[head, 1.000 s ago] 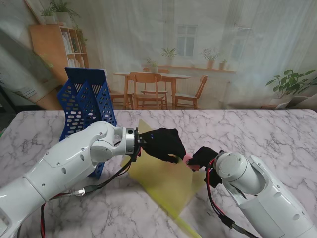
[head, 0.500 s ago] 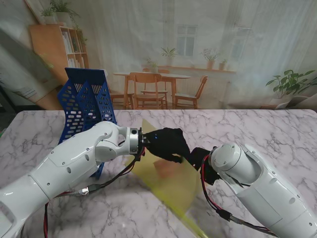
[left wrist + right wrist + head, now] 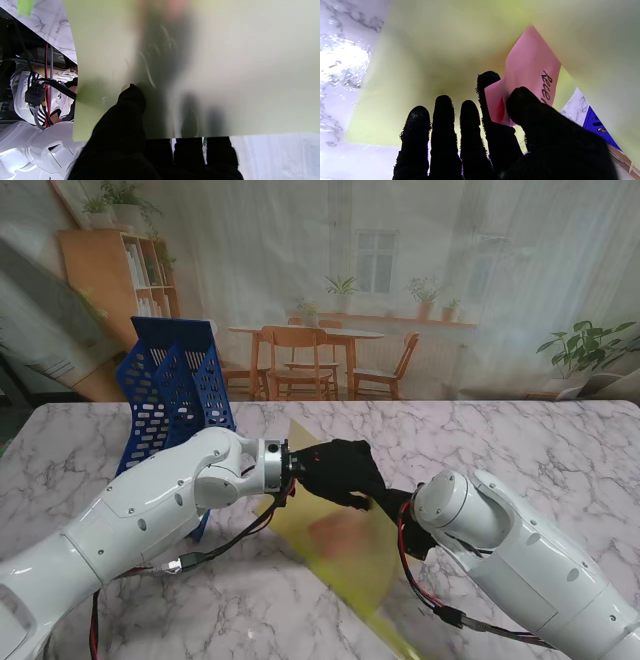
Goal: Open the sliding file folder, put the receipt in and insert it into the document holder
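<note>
A translucent yellow-green file folder [image 3: 345,555] lies on the marble table [image 3: 560,450] with its upper sheet lifted. My left hand [image 3: 340,471] pinches that sheet's edge, thumb [image 3: 131,100] on one side and the other fingers behind the folder [image 3: 225,75]. My right hand [image 3: 398,505] reaches between the two sheets. It holds a pink receipt [image 3: 532,72] between thumb and forefinger [image 3: 486,82], inside the folder [image 3: 420,50]. Through the plastic the receipt [image 3: 338,532] shows as a pink blur. The blue mesh document holder [image 3: 172,385] stands at the far left.
My left arm [image 3: 150,510] lies across the front of the document holder. My right arm [image 3: 530,560] covers the near right of the table. Red and black cables hang from both wrists.
My right hand has pushed left, in under the lifted sheet, carrying the pink receipt deeper into the folder. My left hand still holds the sheet up, shifted slightly right.
</note>
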You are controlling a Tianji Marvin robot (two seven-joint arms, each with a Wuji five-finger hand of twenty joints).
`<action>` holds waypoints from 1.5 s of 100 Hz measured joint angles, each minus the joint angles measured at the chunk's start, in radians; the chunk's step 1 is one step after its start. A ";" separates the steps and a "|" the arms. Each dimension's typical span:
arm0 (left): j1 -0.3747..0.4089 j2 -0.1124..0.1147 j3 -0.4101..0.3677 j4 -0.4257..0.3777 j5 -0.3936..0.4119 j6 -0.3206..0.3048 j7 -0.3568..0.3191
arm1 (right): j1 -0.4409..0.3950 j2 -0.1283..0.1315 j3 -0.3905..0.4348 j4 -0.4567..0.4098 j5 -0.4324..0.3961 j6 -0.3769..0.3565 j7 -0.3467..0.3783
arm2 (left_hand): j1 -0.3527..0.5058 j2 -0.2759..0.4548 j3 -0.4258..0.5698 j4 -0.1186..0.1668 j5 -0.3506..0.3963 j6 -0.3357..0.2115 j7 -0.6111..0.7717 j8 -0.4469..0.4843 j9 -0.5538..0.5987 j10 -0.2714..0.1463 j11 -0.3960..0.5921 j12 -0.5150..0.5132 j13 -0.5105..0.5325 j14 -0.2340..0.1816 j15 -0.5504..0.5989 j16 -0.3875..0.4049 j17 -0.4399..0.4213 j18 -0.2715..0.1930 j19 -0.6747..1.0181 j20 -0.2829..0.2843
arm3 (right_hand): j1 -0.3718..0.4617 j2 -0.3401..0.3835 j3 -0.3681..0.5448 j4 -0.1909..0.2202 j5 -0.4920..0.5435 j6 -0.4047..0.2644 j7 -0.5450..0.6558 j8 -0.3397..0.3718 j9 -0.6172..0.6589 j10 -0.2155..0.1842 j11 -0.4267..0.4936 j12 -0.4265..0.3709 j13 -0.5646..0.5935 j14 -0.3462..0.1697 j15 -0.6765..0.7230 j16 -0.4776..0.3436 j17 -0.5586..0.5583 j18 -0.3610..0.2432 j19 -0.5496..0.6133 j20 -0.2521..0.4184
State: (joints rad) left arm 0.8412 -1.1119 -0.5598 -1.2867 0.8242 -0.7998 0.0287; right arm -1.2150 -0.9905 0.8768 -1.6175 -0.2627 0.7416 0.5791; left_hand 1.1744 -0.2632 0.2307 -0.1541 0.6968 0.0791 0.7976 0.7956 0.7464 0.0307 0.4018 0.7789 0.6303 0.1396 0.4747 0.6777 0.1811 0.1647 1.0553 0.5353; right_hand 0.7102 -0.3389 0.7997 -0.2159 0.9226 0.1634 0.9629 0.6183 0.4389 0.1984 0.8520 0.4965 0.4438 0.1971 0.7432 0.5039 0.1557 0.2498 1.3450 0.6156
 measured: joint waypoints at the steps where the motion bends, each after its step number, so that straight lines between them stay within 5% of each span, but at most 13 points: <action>1: 0.000 0.000 0.000 0.000 0.000 0.000 0.001 | 0.000 0.000 -0.002 0.000 0.001 0.000 -0.001 | 0.000 0.000 0.000 0.000 0.000 0.000 0.000 0.000 0.000 0.000 0.000 0.000 0.000 0.000 0.000 0.000 0.000 0.000 0.000 0.000 | 0.000 0.000 -0.003 0.000 0.000 -0.001 0.000 0.000 0.000 0.000 0.000 0.000 0.000 0.000 0.000 0.000 0.000 0.000 0.000 0.000; 55: 0.011 0.001 -0.013 -0.003 -0.013 0.004 -0.013 | 0.022 -0.003 -0.065 0.012 -0.017 -0.041 0.006 | 0.000 0.000 0.000 0.000 0.000 0.000 0.000 0.000 0.000 0.000 0.000 -0.001 0.000 0.000 0.000 -0.001 0.000 0.000 0.000 0.000 | 0.000 0.059 -0.173 0.000 -0.088 -0.173 0.025 0.006 -0.043 0.000 -0.010 0.000 -0.013 0.000 -0.001 0.009 -0.035 -0.001 -0.005 0.000; 90: 0.016 0.001 -0.020 -0.003 -0.005 0.001 -0.008 | 0.060 -0.006 -0.115 0.038 0.026 -0.037 0.003 | 0.000 0.000 -0.001 0.000 0.000 0.000 0.000 0.000 0.000 0.000 0.000 -0.001 0.000 0.000 0.000 -0.002 0.000 0.000 0.000 0.000 | 0.000 0.060 -0.176 0.000 -0.111 -0.188 0.024 -0.019 -0.054 0.000 -0.023 -0.009 -0.023 -0.009 0.014 0.014 -0.048 -0.001 -0.016 0.000; 114: 0.015 0.002 -0.016 -0.002 -0.009 0.001 -0.011 | 0.067 -0.010 -0.118 0.045 0.027 -0.049 0.010 | 0.000 0.000 -0.001 0.000 0.000 0.000 0.000 0.000 0.000 0.000 0.001 -0.001 0.000 0.000 0.000 -0.010 0.000 0.000 0.000 0.000 | -0.029 0.038 -0.180 0.000 -0.289 -0.262 -0.012 -0.166 -0.097 0.001 -0.033 -0.014 -0.023 -0.011 0.014 0.021 -0.049 -0.002 -0.022 0.000; 137: 0.017 0.002 -0.016 -0.003 -0.008 0.001 -0.011 | 0.023 -0.025 -0.072 0.039 -0.006 -0.056 -0.045 | 0.000 0.000 -0.001 0.000 0.000 0.000 0.000 0.003 0.000 0.000 0.001 -0.001 0.000 0.000 0.000 -0.010 0.000 0.000 0.000 0.000 | -0.012 0.029 -0.166 0.000 -0.304 -0.298 -0.028 -0.208 -0.105 0.001 -0.034 -0.014 -0.023 -0.012 0.013 0.021 -0.049 -0.002 -0.022 0.001; 145: 0.017 0.002 -0.016 -0.003 -0.008 0.000 -0.011 | 0.013 -0.027 -0.058 0.036 -0.010 -0.056 -0.045 | 0.000 0.000 -0.001 0.000 0.000 0.000 0.000 0.003 0.000 0.000 0.001 -0.001 0.000 0.000 0.000 -0.010 0.000 0.000 0.000 0.000 | -0.119 0.029 -0.165 0.000 -0.304 -0.299 -0.149 -0.239 -0.105 0.001 -0.034 -0.022 -0.030 -0.013 0.013 0.021 -0.049 -0.002 -0.022 0.007; 150: 0.018 0.002 -0.015 -0.003 -0.008 0.000 -0.011 | 0.013 -0.026 -0.060 0.035 -0.017 -0.062 -0.043 | 0.000 0.000 -0.001 0.000 0.000 0.000 0.000 0.003 0.000 0.000 0.001 -0.001 0.000 0.000 0.000 -0.010 0.000 0.000 0.000 0.000 | -0.224 0.015 -0.119 0.041 -0.324 -0.254 -0.256 -0.228 -0.125 0.001 -0.036 -0.023 -0.035 -0.013 0.013 0.021 -0.049 -0.002 -0.026 0.008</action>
State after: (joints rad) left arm 0.8592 -1.1099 -0.5751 -1.2900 0.8165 -0.7994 0.0181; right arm -1.2021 -1.0167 0.8172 -1.5820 -0.2798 0.6797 0.5366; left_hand 1.1744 -0.2632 0.2293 -0.1542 0.6970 0.0792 0.7976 0.7987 0.7464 0.0311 0.4027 0.7777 0.6303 0.1396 0.4747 0.6673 0.1810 0.1647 1.0553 0.5353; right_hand 0.4860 -0.3238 0.6807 -0.1747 0.5985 -0.0903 0.7072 0.3902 0.3142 0.1993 0.8162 0.4734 0.4091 0.1842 0.7558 0.5246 0.1067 0.2478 1.3192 0.6237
